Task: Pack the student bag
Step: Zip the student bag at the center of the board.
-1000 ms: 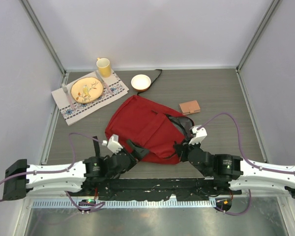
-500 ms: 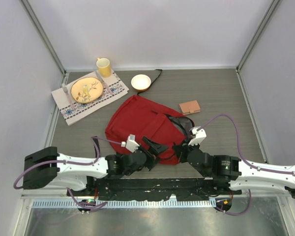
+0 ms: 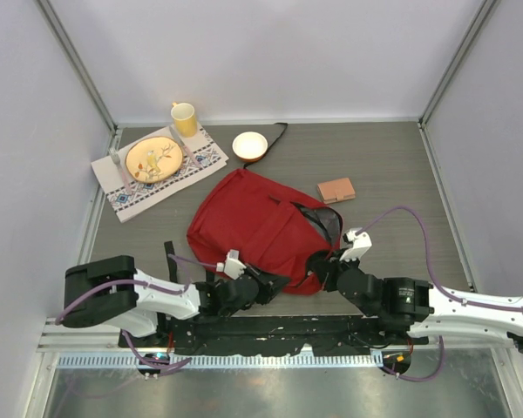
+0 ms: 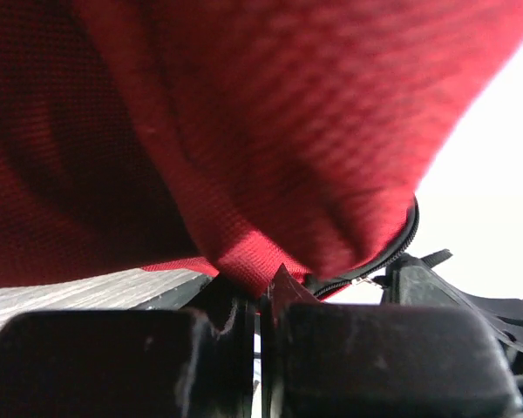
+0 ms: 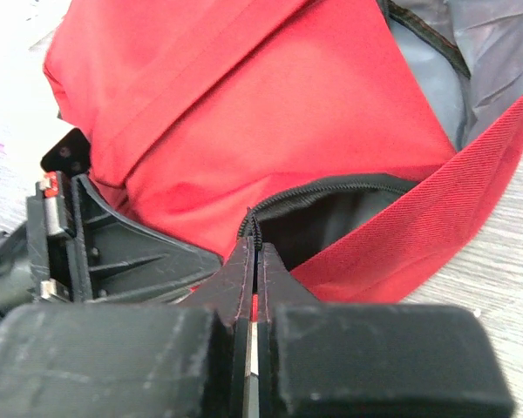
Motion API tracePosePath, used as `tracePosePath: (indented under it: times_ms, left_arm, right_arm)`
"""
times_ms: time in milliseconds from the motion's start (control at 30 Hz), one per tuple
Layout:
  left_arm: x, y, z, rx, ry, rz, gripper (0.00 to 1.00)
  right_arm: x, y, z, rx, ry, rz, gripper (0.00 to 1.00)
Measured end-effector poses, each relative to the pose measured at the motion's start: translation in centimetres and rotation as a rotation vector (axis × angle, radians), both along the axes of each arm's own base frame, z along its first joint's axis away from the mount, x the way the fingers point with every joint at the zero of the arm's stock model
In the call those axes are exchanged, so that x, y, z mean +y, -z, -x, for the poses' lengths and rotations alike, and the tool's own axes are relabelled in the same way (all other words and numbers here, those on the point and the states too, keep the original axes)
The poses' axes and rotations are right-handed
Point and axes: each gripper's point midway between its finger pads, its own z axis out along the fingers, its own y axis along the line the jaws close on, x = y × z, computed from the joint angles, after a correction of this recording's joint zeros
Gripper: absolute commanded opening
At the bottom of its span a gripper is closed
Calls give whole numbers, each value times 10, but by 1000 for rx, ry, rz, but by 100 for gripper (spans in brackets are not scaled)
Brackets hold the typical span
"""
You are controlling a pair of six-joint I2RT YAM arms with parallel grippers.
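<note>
student bag (image 3: 261, 228) mid-table, placemat (image 3: 159, 171) far-left, wallet (image 3: 336, 190) right

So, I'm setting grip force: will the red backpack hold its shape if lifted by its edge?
Probably not: the student bag is soft cloth, creased and draping in the left wrist view, so it likely sags. Its unzipped mouth would probably gape.

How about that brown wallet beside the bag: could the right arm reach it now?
Probably not yet. The right gripper has its jaws shut on the student bag at its zipper. The wallet lies uncovered just beyond, so letting go should free the way.
</note>
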Motion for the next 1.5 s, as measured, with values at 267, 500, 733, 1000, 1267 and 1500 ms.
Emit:
tracePosePath:
  times_ms: [267,500,733,1000,1267,1500]
  left_arm:
    - [15,-17,2,-4,9,23,0]
    - [31,-26,8,-53,61,-90,0]
    - [56,-5,16,-59,96,-166,0]
    - [70,-16,20,-102,135,-212,0]
    - [103,-43,31,-149,166,-185,8]
    - [129,-26,34,-233,267,-423,73]
  right_arm:
    - [-14,8,0,23,49,14,1]
    - [-15,4,-3,19,88,-20,1]
    - [-20,-6,-5,9,115,-82,1]
    - [-27,-5,-7,15,153,-104,1]
    - [-16,2,-2,60,145,-164,1]
    - [-18,5,-10,8,153,-88,1]
